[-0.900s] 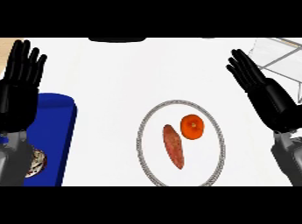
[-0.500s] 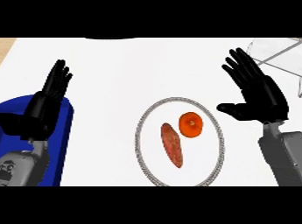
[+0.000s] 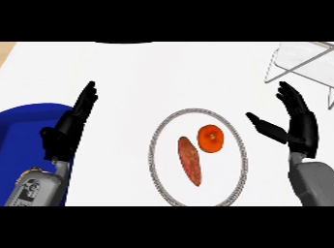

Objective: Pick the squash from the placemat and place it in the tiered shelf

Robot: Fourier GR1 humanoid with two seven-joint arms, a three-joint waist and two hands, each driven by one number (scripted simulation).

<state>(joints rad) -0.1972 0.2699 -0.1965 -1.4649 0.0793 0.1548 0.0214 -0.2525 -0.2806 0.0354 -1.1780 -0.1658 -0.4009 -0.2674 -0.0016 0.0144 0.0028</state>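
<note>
Risk lies first in choosing the wrong thing: on the white placemat [image 3: 155, 160] at the centre lie one long reddish-brown vegetable [image 3: 190, 160] and one round orange fruit [image 3: 211, 138], close to each other but apart, and the round orange one is the squash. The task says the squash is on a placemat, and the blue tray [image 3: 16, 133] at the near left shows no squash on its visible part; the left forearm covers some of it, so I cannot tell if something lies under it. A reach to the placemat can therefore take a thing that the task does not ask for. The second risk is the shelf [image 3: 309, 63] at the far right: only its near corner of wire and glass shows, so a hand carrying something there can strike a wire leg or miss the tier. The right hand [image 3: 298, 127] is just right of the placemat, fingers straight and thumb spread toward the placemat, holding nothing. The left hand [image 3: 70, 127] stands on edge above the right border of the tray, fingers straight, also empty. By count: two hands, one placemat, one tray, one shelf, two pieces of food.
</note>
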